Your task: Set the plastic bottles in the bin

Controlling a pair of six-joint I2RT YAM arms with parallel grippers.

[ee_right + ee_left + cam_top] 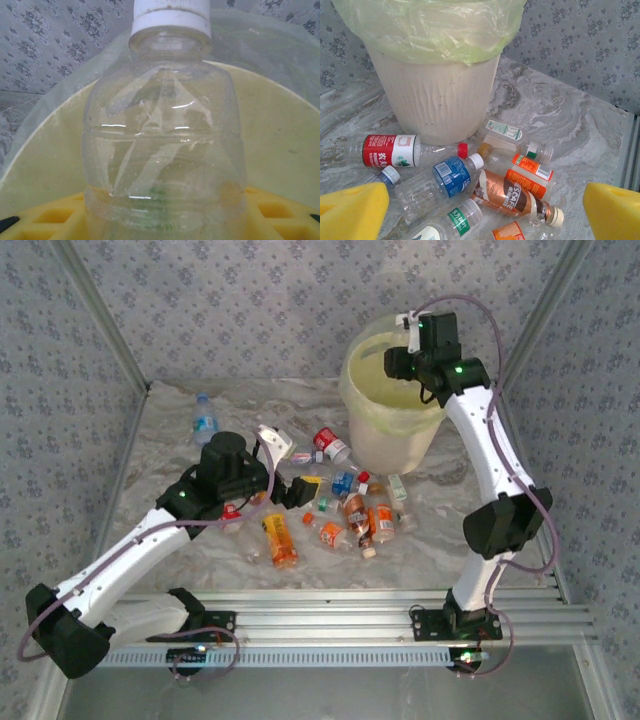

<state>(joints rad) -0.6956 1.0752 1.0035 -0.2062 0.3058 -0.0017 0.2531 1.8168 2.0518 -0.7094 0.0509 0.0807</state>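
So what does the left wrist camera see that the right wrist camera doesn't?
Left wrist, not right wrist: loose bottles lying on the table by the bin's outer wall, among them a red-labelled bottle and a blue-labelled bottle. Right wrist, not left wrist: a clear white-capped bottle gripped by the right tool, over the bin's inside. Both: the bin with its liner, patterned wallpaper, and yellow tool pads.

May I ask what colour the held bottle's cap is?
The bottle has a white cap; right wrist view.
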